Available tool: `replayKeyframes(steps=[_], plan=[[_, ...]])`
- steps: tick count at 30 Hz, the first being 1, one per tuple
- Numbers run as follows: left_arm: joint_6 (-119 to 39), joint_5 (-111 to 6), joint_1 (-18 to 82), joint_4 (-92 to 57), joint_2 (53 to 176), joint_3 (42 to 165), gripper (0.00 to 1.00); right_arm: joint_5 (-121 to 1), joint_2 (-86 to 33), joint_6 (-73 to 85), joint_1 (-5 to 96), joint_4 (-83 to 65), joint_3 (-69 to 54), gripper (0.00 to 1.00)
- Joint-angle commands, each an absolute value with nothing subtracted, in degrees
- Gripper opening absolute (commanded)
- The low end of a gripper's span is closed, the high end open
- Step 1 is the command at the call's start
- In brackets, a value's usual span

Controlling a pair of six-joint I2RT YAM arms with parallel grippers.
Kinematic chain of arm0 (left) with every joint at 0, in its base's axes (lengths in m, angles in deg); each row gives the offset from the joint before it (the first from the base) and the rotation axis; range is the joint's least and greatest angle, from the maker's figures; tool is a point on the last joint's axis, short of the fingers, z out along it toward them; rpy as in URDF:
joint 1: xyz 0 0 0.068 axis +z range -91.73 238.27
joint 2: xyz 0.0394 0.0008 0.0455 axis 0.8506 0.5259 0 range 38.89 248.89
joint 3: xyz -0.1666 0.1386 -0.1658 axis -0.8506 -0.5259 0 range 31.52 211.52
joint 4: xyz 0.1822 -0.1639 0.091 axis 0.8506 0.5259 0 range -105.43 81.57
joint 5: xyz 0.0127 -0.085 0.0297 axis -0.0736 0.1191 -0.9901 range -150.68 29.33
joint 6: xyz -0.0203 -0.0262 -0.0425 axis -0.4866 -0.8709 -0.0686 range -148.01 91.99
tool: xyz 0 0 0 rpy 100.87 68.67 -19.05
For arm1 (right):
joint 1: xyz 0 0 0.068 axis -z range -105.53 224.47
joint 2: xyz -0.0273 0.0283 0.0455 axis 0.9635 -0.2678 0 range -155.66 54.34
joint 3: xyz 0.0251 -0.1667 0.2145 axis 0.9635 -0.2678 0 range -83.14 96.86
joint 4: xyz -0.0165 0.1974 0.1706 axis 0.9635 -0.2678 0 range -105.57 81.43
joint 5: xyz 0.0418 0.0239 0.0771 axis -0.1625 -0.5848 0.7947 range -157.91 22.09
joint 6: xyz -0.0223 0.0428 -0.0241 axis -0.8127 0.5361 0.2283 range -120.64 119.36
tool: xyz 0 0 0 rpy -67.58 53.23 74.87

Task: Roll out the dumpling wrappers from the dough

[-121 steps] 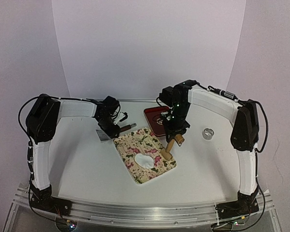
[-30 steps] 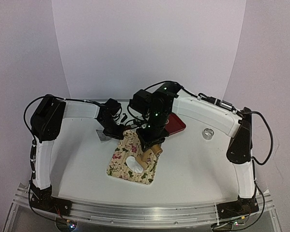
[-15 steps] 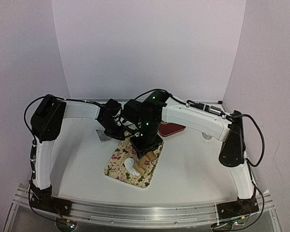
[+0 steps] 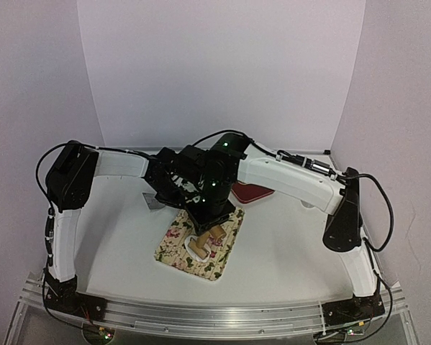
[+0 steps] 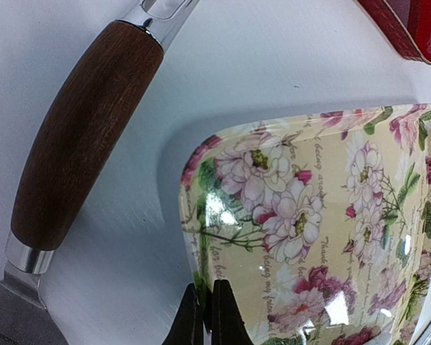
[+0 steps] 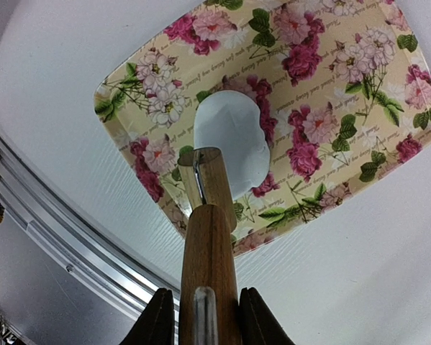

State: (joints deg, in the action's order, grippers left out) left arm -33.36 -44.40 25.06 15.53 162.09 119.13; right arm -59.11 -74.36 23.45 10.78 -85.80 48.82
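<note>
A flattened oval piece of white dough (image 6: pixel 232 144) lies in the middle of the floral tray (image 6: pixel 345 93). No cut round dumpling wrapper shows. My right gripper (image 6: pixel 204 300) is shut on the wooden handle of a small roller (image 6: pixel 206 244); the roller's head (image 6: pixel 201 176) rests at the near edge of the dough. In the top view the roller (image 4: pixel 204 241) stands on the floral tray (image 4: pixel 175 248) below the right gripper (image 4: pixel 211 215). My left gripper (image 5: pixel 206 313) is shut on the rim of the floral tray (image 5: pixel 330 237) at its far left corner.
A metal tool with a brown wooden handle (image 5: pixel 85 136) lies on the table left of the floral tray, and shows in the top view (image 4: pixel 154 203). A red tray (image 4: pixel 252 192) sits behind it, its edge in the left wrist view (image 5: pixel 409 25). The table's metal front rail (image 6: pixel 64 237) is near.
</note>
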Motion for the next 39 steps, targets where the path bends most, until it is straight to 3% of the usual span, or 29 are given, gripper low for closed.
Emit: replayKeyframes(steps=[1, 25, 39], plan=[[-31.4, -44.9, 24.4, 17.6, 163.9, 117.1, 0.00, -60.4, -75.5, 23.2, 10.5, -94.0, 48.8, 0.00], [-31.6, -44.7, 24.4, 17.2, 164.0, 117.1, 0.00, -59.9, -77.2, 21.7, 9.3, -91.3, 46.5, 0.00], [-32.4, -44.7, 24.3, 14.7, 161.1, 116.0, 0.00, -64.1, -83.2, 29.5, 9.8, -99.6, 47.6, 0.00]])
